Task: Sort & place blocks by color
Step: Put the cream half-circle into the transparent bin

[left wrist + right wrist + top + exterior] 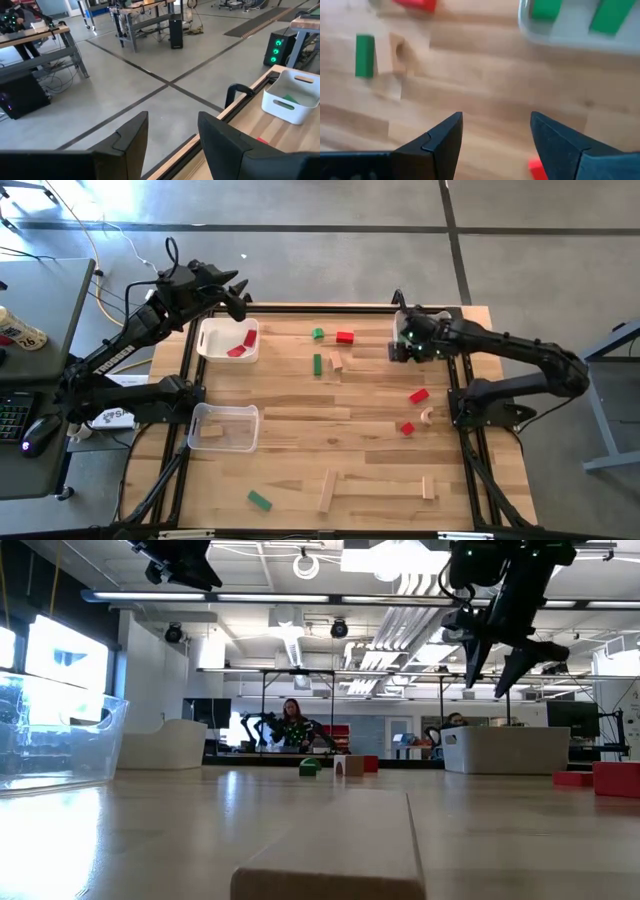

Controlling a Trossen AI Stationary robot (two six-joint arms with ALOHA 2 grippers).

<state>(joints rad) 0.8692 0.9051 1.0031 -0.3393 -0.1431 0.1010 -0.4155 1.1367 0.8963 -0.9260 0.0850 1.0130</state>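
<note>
2 red blocks [241, 344] sat in the white bin [210, 340] beside the idle left gripper [236, 298], its fingers apart, nothing held. Right gripper [398, 350], released and empty, hovered over the table; green bar [364, 55] and wood block [398, 51] ahead. Step: between picks. Next, likely: descend squarely, clench 1 block.

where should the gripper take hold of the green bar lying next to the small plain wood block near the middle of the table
Grip the green wooden bar across its narrow width at mid-length, coming straight down from above. It lies flat with its long sides exposed; the small plain wood block sits close beside it, so keep the fingers centred.
</note>
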